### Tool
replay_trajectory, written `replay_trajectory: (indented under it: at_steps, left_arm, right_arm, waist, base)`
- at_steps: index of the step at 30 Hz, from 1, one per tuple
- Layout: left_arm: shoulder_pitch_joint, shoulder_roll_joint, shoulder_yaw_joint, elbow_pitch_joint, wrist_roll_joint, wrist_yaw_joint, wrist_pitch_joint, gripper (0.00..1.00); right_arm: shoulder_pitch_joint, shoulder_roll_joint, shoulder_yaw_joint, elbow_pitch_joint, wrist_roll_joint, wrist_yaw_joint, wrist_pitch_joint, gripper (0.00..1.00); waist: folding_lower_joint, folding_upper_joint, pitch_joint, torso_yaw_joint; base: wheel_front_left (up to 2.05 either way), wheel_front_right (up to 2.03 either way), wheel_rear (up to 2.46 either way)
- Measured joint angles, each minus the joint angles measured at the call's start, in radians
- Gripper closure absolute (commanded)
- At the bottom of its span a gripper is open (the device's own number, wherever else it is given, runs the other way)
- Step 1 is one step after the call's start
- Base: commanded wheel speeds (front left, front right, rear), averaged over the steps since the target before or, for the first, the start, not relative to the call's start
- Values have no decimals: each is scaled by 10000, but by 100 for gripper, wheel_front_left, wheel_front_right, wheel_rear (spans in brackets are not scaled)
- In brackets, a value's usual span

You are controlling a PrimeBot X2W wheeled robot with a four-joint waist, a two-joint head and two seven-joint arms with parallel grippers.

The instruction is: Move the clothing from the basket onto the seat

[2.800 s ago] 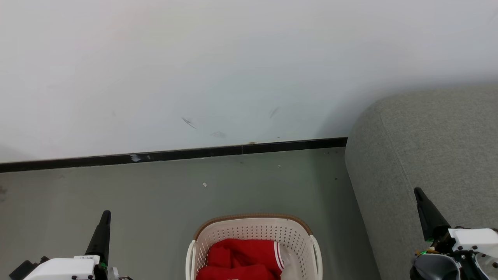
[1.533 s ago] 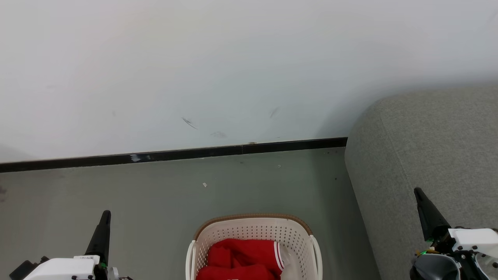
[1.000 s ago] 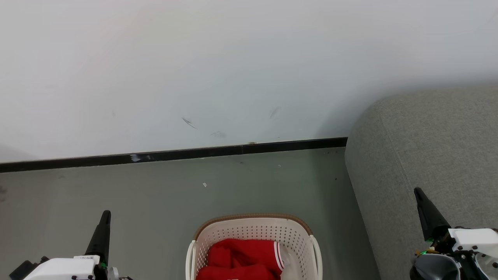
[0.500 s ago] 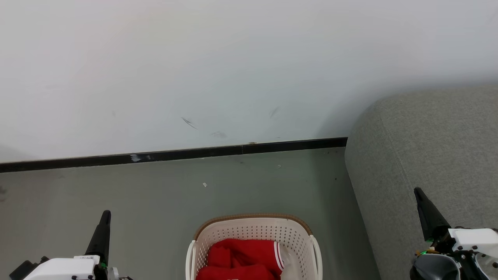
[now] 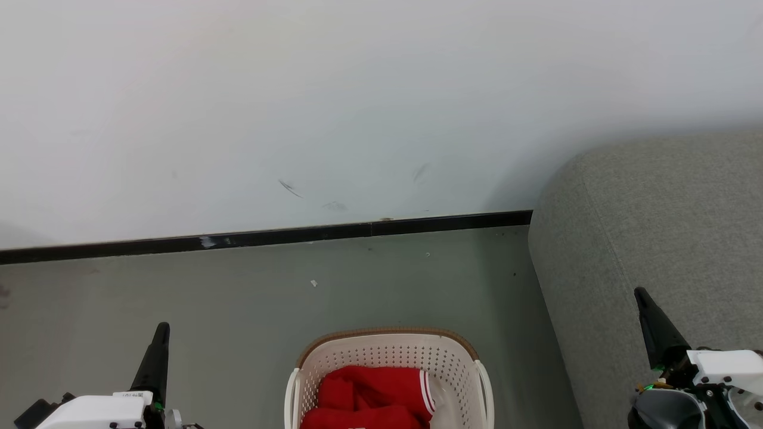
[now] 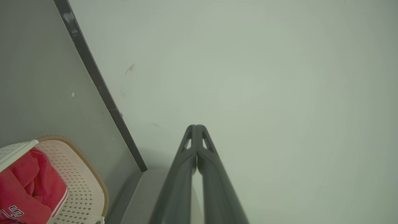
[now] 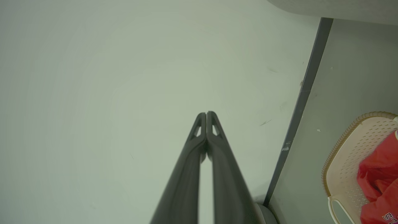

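The bright-red white-trimmed garments (image 5: 372, 396) lie in the cream perforated plastic basket (image 5: 387, 353); their white lettering (image 6: 12, 212) is cropped, unreadable. The left gripper (image 6: 196, 126) and right gripper (image 7: 206, 112) are clenched, empty.

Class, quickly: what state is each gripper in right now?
Left gripper: shut, holding nothing.
Right gripper: shut, holding nothing.
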Motion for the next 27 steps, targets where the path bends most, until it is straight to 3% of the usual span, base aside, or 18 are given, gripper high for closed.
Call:
replay_trajectory:
  at_steps: [11, 12, 18, 27]
  left_arm:
    - [0, -2, 0, 0, 0, 0, 0, 100]
    - [0, -2, 0, 0, 0, 0, 0, 0]
    - [377, -299, -81, 504, -2, 29, -13, 0]
    - [410, -314, -92, 422, 19, 27, -199, 0]
  right_arm:
    - [0, 0, 0, -2, 0, 0, 0, 100]
    - [0, 0, 0, -2, 0, 0, 0, 0]
    - [458, 376, 82, 445, -6, -12, 2, 0]
    - [527, 380, -54, 257, -48, -12, -98, 0]
  waist:
    - [0, 0, 0, 0]
    - [0, 0, 0, 0]
    - [0, 0, 1, -1]
    - [0, 0, 15, -7]
  base:
    - [0, 0, 0]
    - [0, 0, 0]
    - [0, 0, 0]
    - [0, 0, 0]
